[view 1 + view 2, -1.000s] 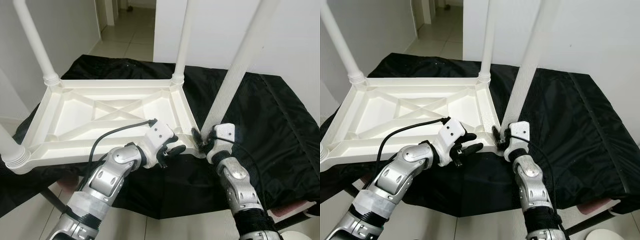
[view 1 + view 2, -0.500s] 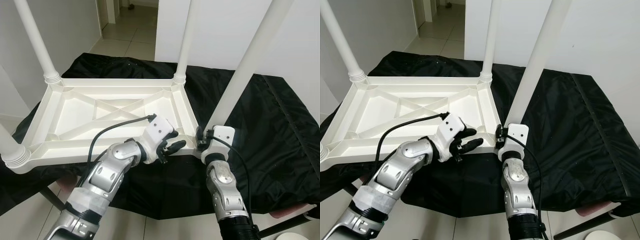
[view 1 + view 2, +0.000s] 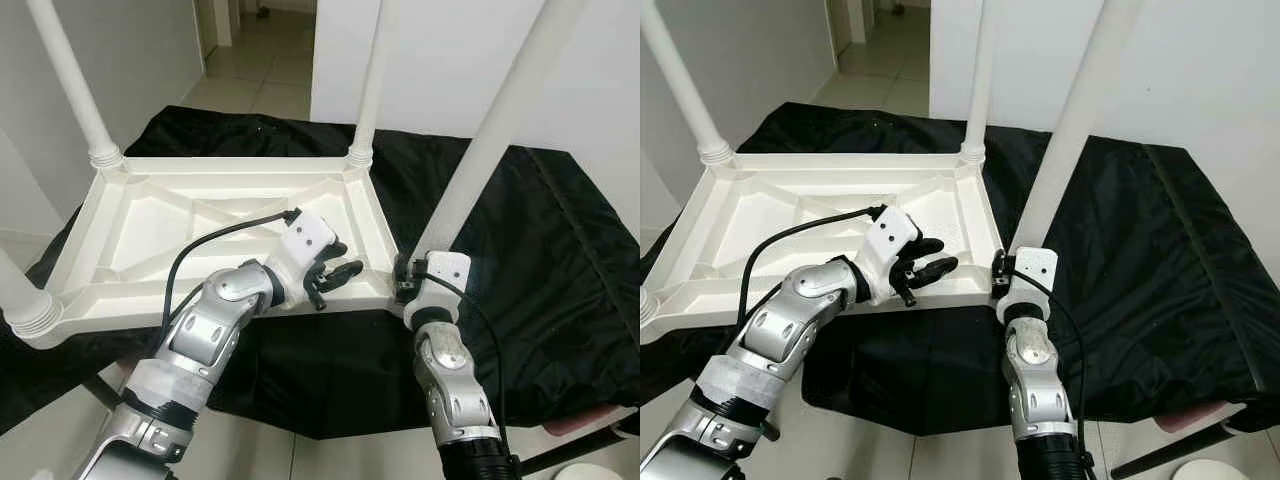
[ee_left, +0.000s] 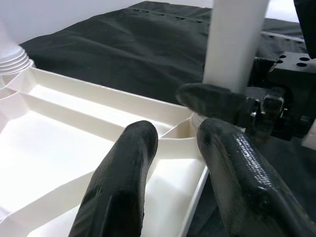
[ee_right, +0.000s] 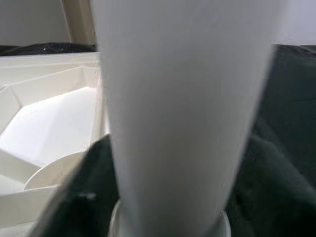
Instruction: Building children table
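Note:
A white plastic children's table (image 3: 130, 235) lies upside down on a black cloth (image 3: 540, 260), legs pointing up. My right gripper (image 3: 403, 283) is at the table's near right corner, shut on the base of the near right leg (image 3: 490, 140). In the right wrist view that leg (image 5: 182, 98) stands close between the dark fingers. My left gripper (image 3: 330, 275) hovers open just above the underside, close to the same corner. In the left wrist view, nothing sits between its two black fingers (image 4: 123, 182). Beyond them are the leg base (image 4: 232, 44) and the right gripper's black parts.
Three more legs stand up: far left (image 3: 70, 80), far right (image 3: 370, 90) and near left (image 3: 20, 300). White walls close in on both sides, with a tiled corridor (image 3: 260, 60) behind. A pink item (image 3: 590, 420) lies low at the right, under the cloth's edge.
My left gripper has moved from the table's near rim inward over the underside. The right forearm has swung in under the corner while its gripper stays at the leg base.

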{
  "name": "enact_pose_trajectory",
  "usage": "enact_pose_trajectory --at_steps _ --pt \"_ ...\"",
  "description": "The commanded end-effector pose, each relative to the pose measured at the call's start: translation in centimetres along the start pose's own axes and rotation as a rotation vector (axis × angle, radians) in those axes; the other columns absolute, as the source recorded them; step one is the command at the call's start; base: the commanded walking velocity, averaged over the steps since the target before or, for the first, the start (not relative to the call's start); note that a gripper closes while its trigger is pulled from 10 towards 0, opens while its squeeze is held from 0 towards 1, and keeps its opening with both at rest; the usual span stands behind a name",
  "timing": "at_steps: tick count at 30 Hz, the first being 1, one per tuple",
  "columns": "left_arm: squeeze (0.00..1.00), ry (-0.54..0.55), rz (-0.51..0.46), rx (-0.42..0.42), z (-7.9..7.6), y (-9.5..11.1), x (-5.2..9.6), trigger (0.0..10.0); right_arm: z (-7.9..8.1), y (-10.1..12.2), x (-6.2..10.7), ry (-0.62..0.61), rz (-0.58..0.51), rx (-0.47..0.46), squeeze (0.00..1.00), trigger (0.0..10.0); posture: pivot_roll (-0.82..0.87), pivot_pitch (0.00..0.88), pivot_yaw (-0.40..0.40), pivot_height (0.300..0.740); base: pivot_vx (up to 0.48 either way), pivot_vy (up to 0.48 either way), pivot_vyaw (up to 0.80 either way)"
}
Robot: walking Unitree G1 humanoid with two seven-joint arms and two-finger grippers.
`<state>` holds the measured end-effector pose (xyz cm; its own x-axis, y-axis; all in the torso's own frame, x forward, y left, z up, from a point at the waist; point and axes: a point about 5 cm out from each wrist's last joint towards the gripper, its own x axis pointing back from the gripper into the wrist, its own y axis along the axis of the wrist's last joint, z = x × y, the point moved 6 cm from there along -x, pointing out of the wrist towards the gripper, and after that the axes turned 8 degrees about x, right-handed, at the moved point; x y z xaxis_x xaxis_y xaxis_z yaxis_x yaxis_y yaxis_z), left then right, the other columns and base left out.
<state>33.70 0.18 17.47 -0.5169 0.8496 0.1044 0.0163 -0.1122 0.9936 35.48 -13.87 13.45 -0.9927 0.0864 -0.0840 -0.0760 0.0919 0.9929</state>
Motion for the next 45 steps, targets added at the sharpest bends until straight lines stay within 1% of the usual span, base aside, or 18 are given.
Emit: enact_pose_trajectory --at_steps 1,9,10,11,12,16,22,24,25,27,28,29,30,31,33,35,40,45 --pt "0.00 -0.032 -0.005 0.002 -0.5 0.3 -0.1 10.0 0.0 0.1 0.2 0.002 -0.010 -0.012 1.00 10.0 0.03 0.000 -0.014 0.740 0.000 0.000 0.00" --pt "0.00 -0.020 -0.007 0.006 -0.5 0.3 -0.1 10.0 -0.5 1.0 0.0 0.056 -0.049 -0.015 1.00 10.0 0.03 0.000 -0.018 0.740 0.000 0.000 0.00" --pt "0.00 -0.020 -0.007 0.009 -0.6 0.2 -0.1 10.0 -0.4 1.0 0.1 0.090 -0.050 -0.015 0.76 10.0 0.04 0.000 -0.021 0.740 0.000 0.000 0.00" --pt "0.00 -0.020 -0.007 0.009 -0.6 0.2 -0.1 10.0 -0.4 1.0 0.1 0.090 -0.050 -0.015 0.76 10.0 0.04 0.000 -0.021 0.740 0.000 0.000 0.00" --pt "0.00 -0.022 -0.005 0.013 -0.8 0.1 0.0 10.0 -0.6 1.1 0.2 0.111 -0.057 -0.014 0.00 10.0 0.04 0.000 -0.024 0.740 0.000 0.000 0.00" --pt "0.00 -0.020 0.002 0.021 -0.9 -0.3 0.4 10.0 -0.7 1.2 0.2 0.176 -0.067 0.014 0.00 10.0 0.04 0.000 -0.029 0.740 0.000 0.000 0.00" --pt "0.00 -0.024 0.008 0.028 -1.0 -0.5 0.7 10.0 -1.0 1.3 0.1 0.228 -0.077 0.042 0.00 10.0 0.04 0.000 -0.031 0.740 0.000 0.000 0.00" --pt "0.00 -0.045 0.010 0.039 -1.5 -0.6 1.0 10.0 -1.4 1.6 -0.1 0.291 -0.098 0.077 0.00 10.0 0.03 0.001 -0.037 0.740 0.000 0.000 0.00" --pt "0.00 -0.045 0.010 0.039 -1.5 -0.6 1.0 10.0 -1.4 1.6 -0.1 0.291 -0.098 0.077 0.00 10.0 0.03 0.001 -0.037 0.740 0.000 0.000 0.00" --pt "0.00 -0.079 0.006 0.053 -2.0 -0.4 1.2 10.0 -1.2 1.7 0.0 0.413 -0.108 0.101 0.00 10.0 0.03 0.004 -0.041 0.740 0.000 0.000 0.00" --pt "0.00 -0.079 0.006 0.053 -2.0 -0.4 1.2 10.0 -1.2 1.7 0.0 0.413 -0.108 0.101 0.00 10.0 0.03 0.004 -0.041 0.740 0.000 0.000 0.00" --pt "0.00 -0.088 0.005 0.057 -2.2 -0.4 1.3 10.0 -1.1 1.7 0.1 0.453 -0.108 0.109 0.00 10.0 0.03 0.003 -0.042 0.740 0.000 0.000 0.00" --pt "0.00 -0.100 0.006 0.057 -2.4 -0.4 1.3 10.0 -1.1 1.6 0.2 0.492 -0.104 0.115 0.00 10.0 0.03 0.006 -0.044 0.740 0.000 0.000 0.00" --pt "0.00 -0.100 0.006 0.057 -2.4 -0.4 1.3 10.0 -1.1 1.6 0.2 0.492 -0.104 0.115 0.00 10.0 0.03 0.006 -0.044 0.740 0.000 0.000 0.00" --pt "0.00 -0.136 0.010 0.055 -3.2 -0.4 1.4 10.0 -1.4 1.6 0.2 0.562 -0.097 0.133 0.00 10.0 0.03 0.003 -0.042 0.740 0.000 0.000 0.00" --pt "0.00 -0.148 0.012 0.056 -3.5 -0.4 1.4 10.0 -1.5 1.6 0.2 0.584 -0.096 0.142 0.00 10.0 0.03 0.002 -0.043 0.740 0.000 0.000 0.00" --pt "0.00 -0.161 0.017 0.046 -3.9 -0.4 1.3 10.0 -1.8 1.4 -0.3 0.648 -0.078 0.174 0.00 10.0 0.04 0.000 -0.040 0.740 0.000 0.000 0.00" --pt "0.00 -0.167 0.017 0.042 -3.9 -0.2 1.2 10.0 -1.8 0.4 -0.8 0.715 -0.042 0.224 0.00 10.0 0.04 0.000 -0.037 0.740 0.000 0.000 0.00"
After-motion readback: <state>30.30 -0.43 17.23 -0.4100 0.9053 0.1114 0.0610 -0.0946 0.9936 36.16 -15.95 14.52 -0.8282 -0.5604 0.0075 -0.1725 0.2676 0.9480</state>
